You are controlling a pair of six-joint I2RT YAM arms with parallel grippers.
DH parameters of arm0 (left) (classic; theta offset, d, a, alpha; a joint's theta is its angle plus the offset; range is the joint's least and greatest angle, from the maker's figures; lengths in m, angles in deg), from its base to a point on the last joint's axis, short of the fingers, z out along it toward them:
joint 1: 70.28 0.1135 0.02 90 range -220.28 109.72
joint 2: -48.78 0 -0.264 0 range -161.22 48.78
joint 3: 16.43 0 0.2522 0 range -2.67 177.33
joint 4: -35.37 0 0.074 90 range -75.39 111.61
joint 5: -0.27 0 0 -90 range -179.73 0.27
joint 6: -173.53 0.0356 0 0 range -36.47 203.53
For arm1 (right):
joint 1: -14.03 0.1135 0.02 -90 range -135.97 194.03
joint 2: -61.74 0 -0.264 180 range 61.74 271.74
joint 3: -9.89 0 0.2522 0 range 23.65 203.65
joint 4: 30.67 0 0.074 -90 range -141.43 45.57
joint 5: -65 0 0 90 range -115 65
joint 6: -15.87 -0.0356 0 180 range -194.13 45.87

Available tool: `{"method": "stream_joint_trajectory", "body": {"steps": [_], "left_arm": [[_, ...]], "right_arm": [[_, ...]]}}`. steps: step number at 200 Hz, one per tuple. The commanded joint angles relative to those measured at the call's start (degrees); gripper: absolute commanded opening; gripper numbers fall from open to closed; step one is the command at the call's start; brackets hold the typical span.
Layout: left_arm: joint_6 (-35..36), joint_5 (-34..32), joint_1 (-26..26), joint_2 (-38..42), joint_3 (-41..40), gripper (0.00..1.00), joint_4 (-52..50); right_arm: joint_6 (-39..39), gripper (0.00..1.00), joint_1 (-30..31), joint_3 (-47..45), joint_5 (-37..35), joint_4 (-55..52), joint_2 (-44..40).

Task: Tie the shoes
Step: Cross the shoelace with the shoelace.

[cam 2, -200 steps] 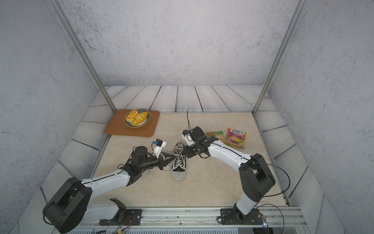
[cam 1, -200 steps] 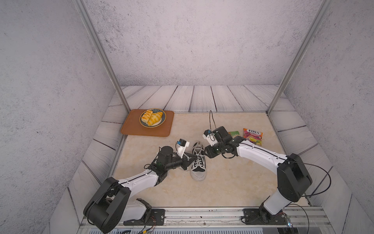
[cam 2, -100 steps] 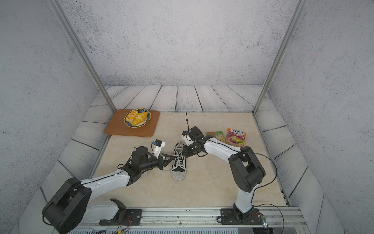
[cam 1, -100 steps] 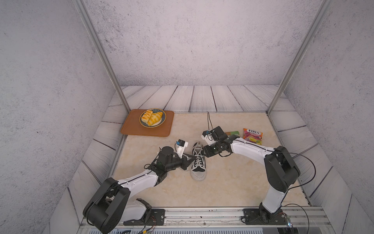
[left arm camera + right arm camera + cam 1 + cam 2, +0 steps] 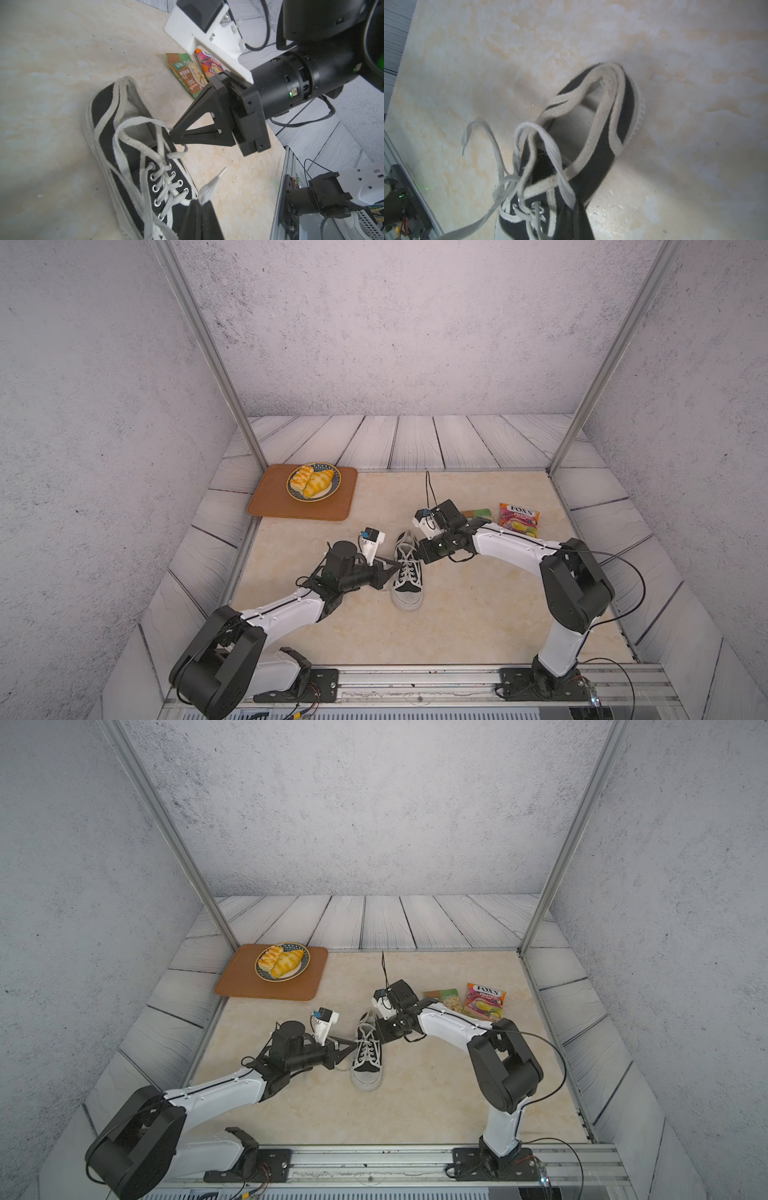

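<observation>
Both top views: plate (image 5: 337,480) holds pastries (image 5: 311,483); left gripper (image 5: 395,562), right gripper (image 5: 420,558) clench laces (image 5: 406,551)

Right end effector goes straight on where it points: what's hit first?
Likely the sneaker: the right end effector, shut on a lace, sits at its open collar, pointing across the shoe. Exact depth is unclear.
</observation>
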Motion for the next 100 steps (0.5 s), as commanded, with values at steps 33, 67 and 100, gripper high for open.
{"method": "stream_joint_trajectory", "body": {"steps": [33,67,100], "left_arm": [[-4.3,-2.5,0.3,-3.1,2.9,0.0,-1.3],[-5.6,-2.5,0.1,-4.8,3.3,0.0,-0.5],[-7.0,-3.2,0.1,-5.9,3.8,0.0,-0.9]], "right_arm": [[-1.1,0.03,0.1,-4.3,2.7,2.7,-8.4],[-1.6,0.03,0.6,-5.5,3.9,3.8,-10.5],[-1.2,0.04,1.5,-5.3,4.8,3.5,-11.3]]}}
